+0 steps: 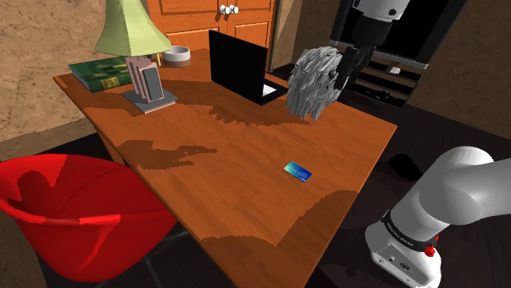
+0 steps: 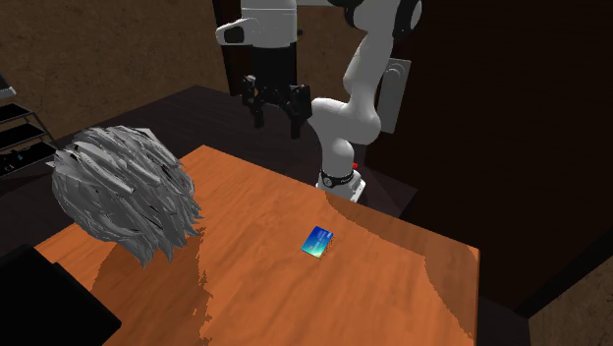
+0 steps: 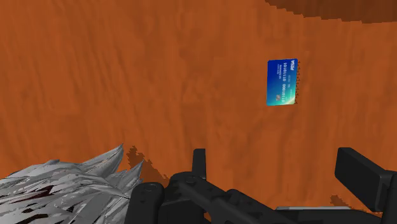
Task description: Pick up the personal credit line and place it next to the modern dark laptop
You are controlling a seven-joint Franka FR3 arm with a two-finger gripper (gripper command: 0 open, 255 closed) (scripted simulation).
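1 flat blue rectangular credit card: you find it face up on the orange-brown wooden desk, near the edge facing the robot's base, touched by nothing.
1 grey shaggy spiky object: near the edge facing the stand.
1 all-black 2-finger gripper: above that edge beside the shaggy object, fingers apart, empty.
1 open black laptop: by the far edge, well apart from the card.

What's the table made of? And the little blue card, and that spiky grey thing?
Table: looks like wood, orange-brown with grain streaks, matte.
Blue card: probably smooth plastic; thin, flat, with printed markings.
Spiky grey thing: can't tell; it's drawn plain grey.
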